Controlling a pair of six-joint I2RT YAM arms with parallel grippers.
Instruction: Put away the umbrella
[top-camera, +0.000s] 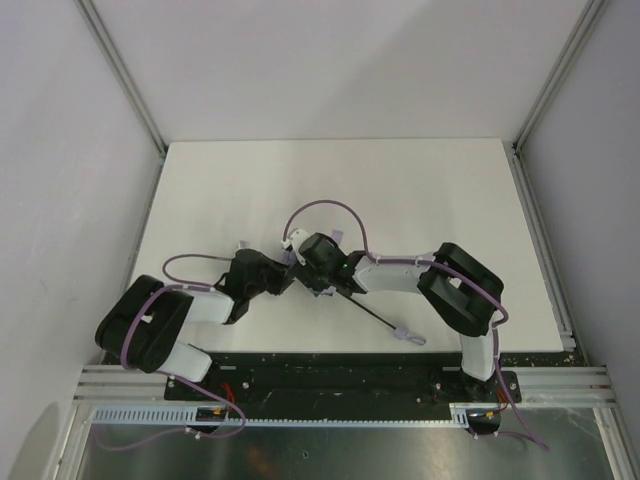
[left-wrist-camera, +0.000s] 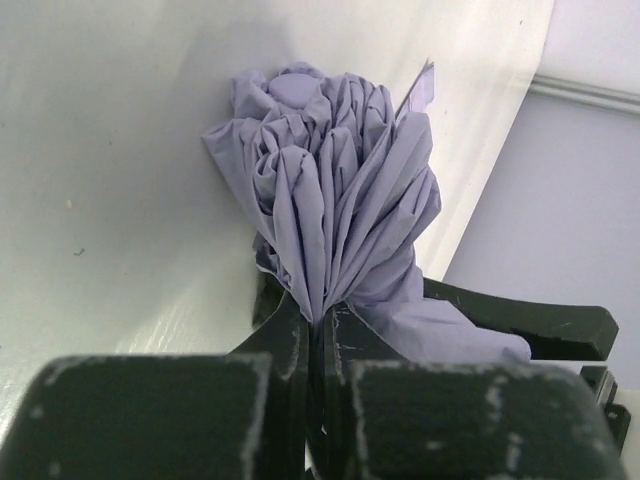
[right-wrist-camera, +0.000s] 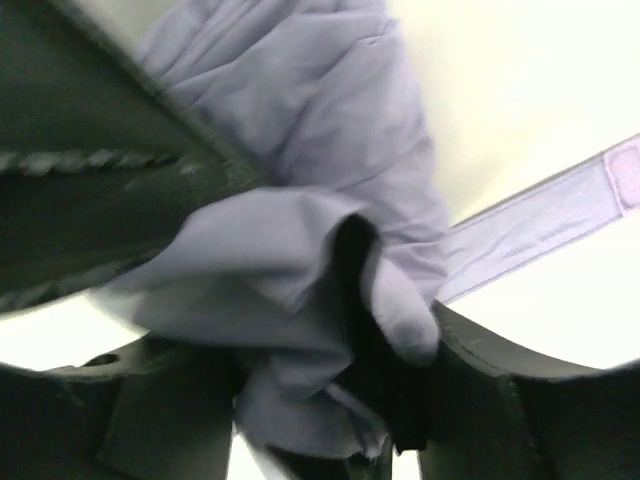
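Observation:
The umbrella lies at the table's middle, its lavender-grey canopy (left-wrist-camera: 330, 170) bunched in folds. In the top view the arms hide most of the canopy. Only the thin black shaft (top-camera: 372, 314) and small pale handle (top-camera: 410, 337) stick out toward the near right. My left gripper (left-wrist-camera: 325, 312) is shut on a pinch of canopy fabric. My right gripper (right-wrist-camera: 335, 385) meets it from the other side. Its jaws stand wide around loose canopy folds (right-wrist-camera: 300, 270), with a sliver of table showing beside one finger. A lavender closing strap (right-wrist-camera: 560, 215) trails off to the right.
The white table (top-camera: 400, 190) is walled by pale panels with aluminium posts (top-camera: 125, 75) at the back corners. A purple cable (top-camera: 325, 207) loops above the two wrists. The arm bases sit on a black rail (top-camera: 330, 380) at the near edge.

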